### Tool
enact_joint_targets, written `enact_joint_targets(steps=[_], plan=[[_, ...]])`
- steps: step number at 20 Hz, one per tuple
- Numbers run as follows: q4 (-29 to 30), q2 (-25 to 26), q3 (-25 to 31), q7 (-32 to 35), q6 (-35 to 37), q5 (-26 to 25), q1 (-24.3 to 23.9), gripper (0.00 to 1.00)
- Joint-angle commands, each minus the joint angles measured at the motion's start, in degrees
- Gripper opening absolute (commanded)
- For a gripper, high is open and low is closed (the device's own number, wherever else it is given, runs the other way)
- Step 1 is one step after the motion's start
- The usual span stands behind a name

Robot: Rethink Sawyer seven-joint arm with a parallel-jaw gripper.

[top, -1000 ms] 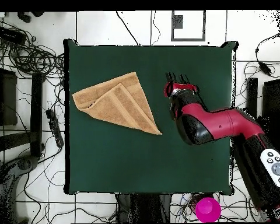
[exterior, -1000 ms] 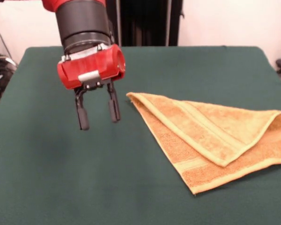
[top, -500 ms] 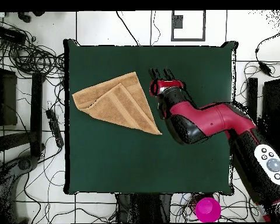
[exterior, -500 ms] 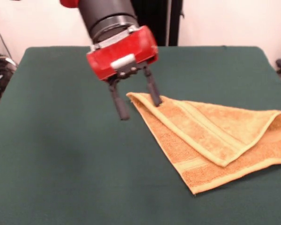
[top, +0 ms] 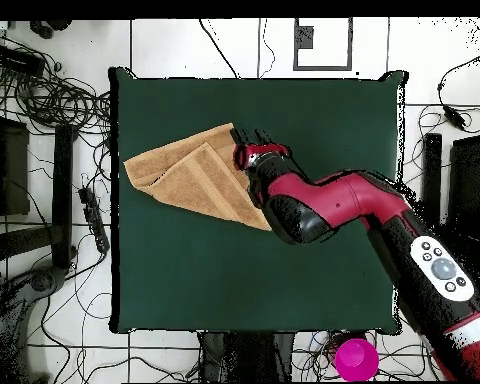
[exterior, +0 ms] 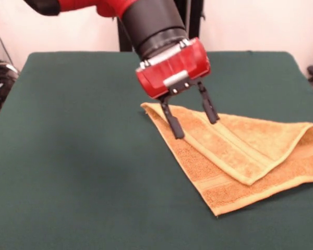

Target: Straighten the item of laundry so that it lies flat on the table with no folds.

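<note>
Fingers (exterior: 175,125) of the gripper (exterior: 194,122) are spread wide and hold nothing; they are poised over the pointed corner of the orange-tan terry towel (exterior: 240,151), one toward the corner's outer edge, the other over a pale woven band. The towel is folded into a rough triangle, an upper layer lapped over a lower one. On the dark green table (exterior: 73,172), broad bare cloth is seen beside the towel's long edge. In the overhead view the towel (top: 189,175) is placed near one table (top: 314,280) edge.

Tool (exterior: 193,123) now over towel (exterior: 240,156)
</note>
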Motion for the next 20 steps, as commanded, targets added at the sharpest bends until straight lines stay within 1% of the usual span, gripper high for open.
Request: enact_joint_targets(steps=[1, 5, 11, 14, 17, 20], plan=[[-0.65, 5.05, -0.62, -14.73, 12.16, -0.27, 4.42, 1.0], [-2.52, 4.66, -2.32, -12.07, 11.64, -1.6, 6.07, 1.0], [-5.59, 3.07, -5.7, -6.11, 7.03, -4.31, 9.4, 1.0], [-7.93, 1.13, -10.51, -0.05, 2.08, -6.67, 13.49, 1.0], [-9.91, 0.07, -14.67, 3.18, -0.96, -7.21, 16.66, 1.0], [-11.82, -0.63, -19.39, 5.17, -4.87, -6.74, 19.88, 1.0]])
